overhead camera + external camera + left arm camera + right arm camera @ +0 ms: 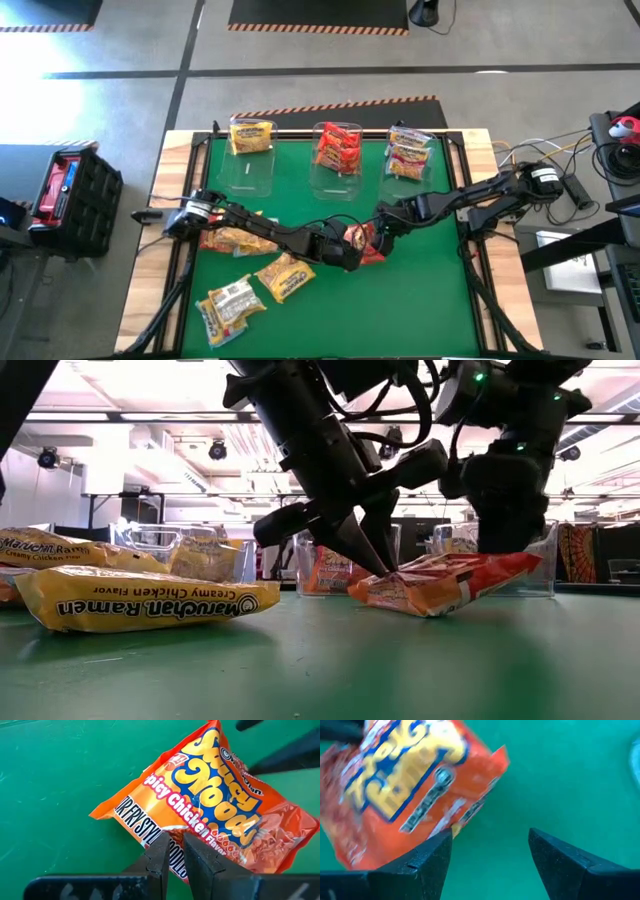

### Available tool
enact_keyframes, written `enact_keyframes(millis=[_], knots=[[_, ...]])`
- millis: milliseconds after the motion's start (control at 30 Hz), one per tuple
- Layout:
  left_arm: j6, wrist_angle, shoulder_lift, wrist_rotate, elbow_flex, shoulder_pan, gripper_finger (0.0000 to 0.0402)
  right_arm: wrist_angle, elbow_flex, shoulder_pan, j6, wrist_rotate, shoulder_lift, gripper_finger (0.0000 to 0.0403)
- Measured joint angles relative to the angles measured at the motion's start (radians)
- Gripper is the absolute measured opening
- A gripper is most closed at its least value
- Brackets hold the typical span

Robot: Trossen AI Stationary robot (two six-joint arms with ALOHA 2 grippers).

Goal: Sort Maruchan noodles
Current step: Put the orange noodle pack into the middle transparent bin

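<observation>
Maruchan noodles, crinkly plastic packets, are partly sorted from above: yellow ones in the left clear plastic bin [250, 140], red in the middle bin [337, 150], pale multicoloured in the right bin [408, 153]. Yellow and whitish packets [262, 270] lie loose on the green table mat [420, 290]. At table height, an orange-red packet [445, 582] lies mid-table, with a lit ceiling beyond. The left gripper [172, 852] pinches that packet's edge. The right gripper [490, 847] stands wide beside it.

Glossy crinkled plastic red packet [210, 805]; matt green table mat [420, 290]; wooden table edge [150, 290].
</observation>
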Motion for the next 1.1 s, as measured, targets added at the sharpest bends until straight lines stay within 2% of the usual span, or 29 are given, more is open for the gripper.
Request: enact_keyframes(millis=[167,300,600,800,967,1100], knots=[[-0.006,-0.034,0.0,0.007,-0.001,-0.003,0.0038,-0.041,-0.003,0.055,-0.015,-0.002,0.0,0.0247],[-0.008,-0.071,0.009,0.026,-0.008,-0.003,0.0038,-0.12,-0.014,0.05,-0.016,-0.001,-0.001,0.0247],[-0.008,-0.078,0.01,0.025,-0.022,0.007,0.0038,-0.03,-0.017,0.002,0.001,-0.022,-0.007,0.0247],[0.019,-0.079,0.008,0.021,-0.023,0.022,0.0038,0.062,-0.017,-0.081,0.001,-0.159,-0.033,0.0247],[0.019,-0.09,0.008,0.018,-0.032,0.03,0.0038,0.234,-0.024,-0.143,0.016,-0.334,-0.046,0.0247],[0.019,-0.08,0.006,0.018,-0.043,0.037,0.0038,0.337,-0.04,-0.163,0.057,-0.402,-0.023,0.0247]])
